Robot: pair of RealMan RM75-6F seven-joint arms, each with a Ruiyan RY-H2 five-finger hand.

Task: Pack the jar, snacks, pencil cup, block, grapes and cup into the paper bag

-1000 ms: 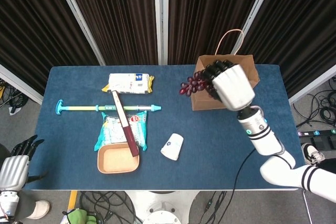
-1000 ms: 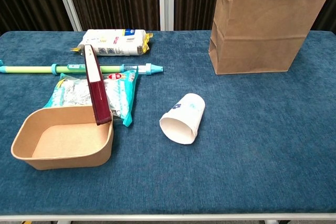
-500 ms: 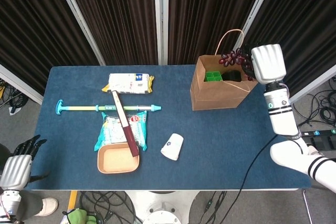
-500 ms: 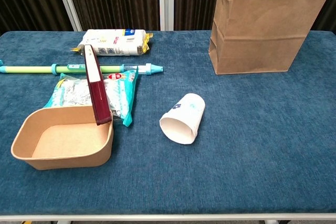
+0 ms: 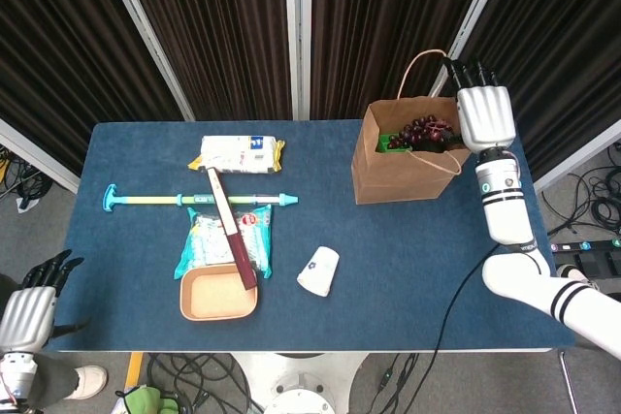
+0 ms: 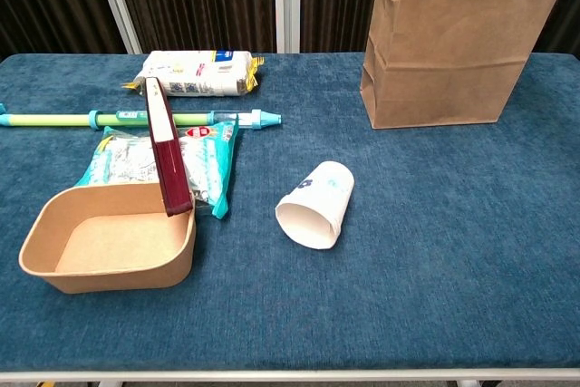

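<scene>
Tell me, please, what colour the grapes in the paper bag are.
Dark purple grapes, clearest in the head view.

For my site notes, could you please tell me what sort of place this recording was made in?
Probably a robotics lab or data-collection booth, not a home. Dark curtains on metal frame posts enclose the blue-clothed table, cables trail across the grey floor, and assorted props lie about near a paper bag.

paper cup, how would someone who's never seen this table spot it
Start at the brown paper bag standing at the table's far right. Come toward the near edge and a little left to open blue cloth. The paper cup lies there alone on its side, small and white, its open mouth facing the near edge.
</scene>
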